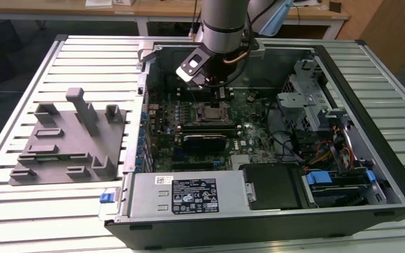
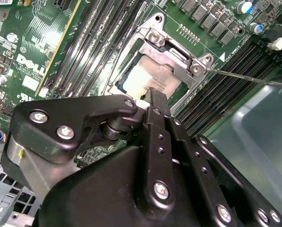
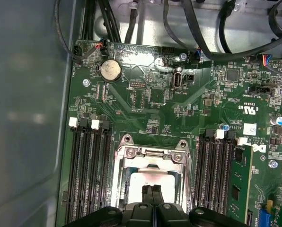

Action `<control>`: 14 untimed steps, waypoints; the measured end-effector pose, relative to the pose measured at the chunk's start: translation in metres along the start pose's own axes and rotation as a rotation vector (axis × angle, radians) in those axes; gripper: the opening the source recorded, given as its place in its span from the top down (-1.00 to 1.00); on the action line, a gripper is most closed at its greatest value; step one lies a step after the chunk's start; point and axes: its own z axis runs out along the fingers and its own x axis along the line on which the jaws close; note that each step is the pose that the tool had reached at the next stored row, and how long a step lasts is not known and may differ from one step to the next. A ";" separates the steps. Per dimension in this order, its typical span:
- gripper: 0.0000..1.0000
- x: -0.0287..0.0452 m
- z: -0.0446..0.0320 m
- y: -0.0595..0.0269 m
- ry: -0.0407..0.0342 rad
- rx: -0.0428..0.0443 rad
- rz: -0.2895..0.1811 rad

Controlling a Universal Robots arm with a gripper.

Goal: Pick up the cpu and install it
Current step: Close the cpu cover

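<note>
- Firstly, at the exterior view's left, a grey moulded fixture (image 1: 65, 138) lies on the slatted table (image 1: 27, 221). A small blue tab (image 1: 105, 197) sits near it, just beside the case corner.
- Centre: the open computer case (image 1: 244, 229) lies on its side. A silver power supply (image 1: 181, 194) fills its near end, and the green motherboard (image 1: 255, 113) lies behind that.
- Over the board, the arm (image 1: 223, 21) reaches down into the case, with its gripper (image 3: 152, 189) above the processor socket.
- Socket detail, both wrist views: the cpu (image 3: 134, 182) lies flat inside the metal socket frame (image 3: 150, 153), pale top upward and square within the opening.
- Claw state: the two black fingers (image 2: 156, 101) are pressed together with nothing between them. Their tips stand over the middle of the cpu; whether they touch its top cannot be told.
- Flanking the socket in the first wrist view: black memory slots (image 3: 89, 161) on both sides, with one green memory stick (image 3: 238, 184) standing in a slot. A coin cell (image 3: 110, 71) sits beyond the socket, near the board's edge.
- Exterior view's right: a metal drive cage (image 1: 308, 100) and bundled cables (image 1: 329, 153) occupy that end of the case.
</note>
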 end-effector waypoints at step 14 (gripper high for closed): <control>0.79 0.0004 0.0040 -0.0063 0.0000 0.0000 0.000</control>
